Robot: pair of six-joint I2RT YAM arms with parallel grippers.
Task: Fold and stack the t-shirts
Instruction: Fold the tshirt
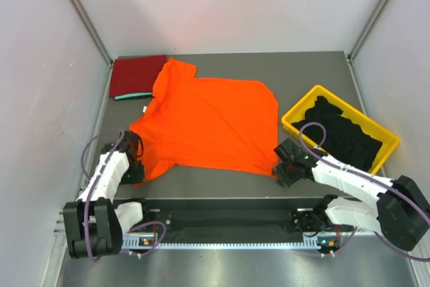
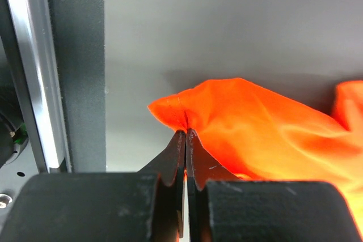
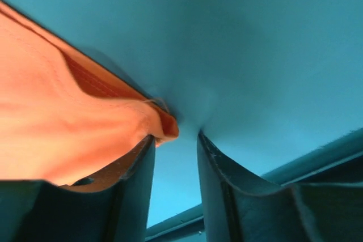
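Note:
The bright orange t-shirt point(image 1: 208, 122) lies spread flat in the middle of the table. My left gripper point(image 1: 136, 165) is at its near left corner. In the left wrist view the jaws point(image 2: 186, 132) are shut on a pinched fold of the orange cloth point(image 2: 266, 128). My right gripper point(image 1: 282, 171) is at the shirt's near right corner. In the right wrist view its fingertips point(image 3: 176, 135) stand apart, and the orange hem corner point(image 3: 161, 128) rests against the left finger only. A folded dark red t-shirt point(image 1: 138, 75) lies at the back left on a teal one point(image 1: 131, 96).
A yellow bin point(image 1: 295, 120) at the right holds several black t-shirts point(image 1: 342, 132), close beside my right arm. The table's left rail point(image 2: 34, 83) runs just beside my left gripper. Side walls close the table in on both sides.

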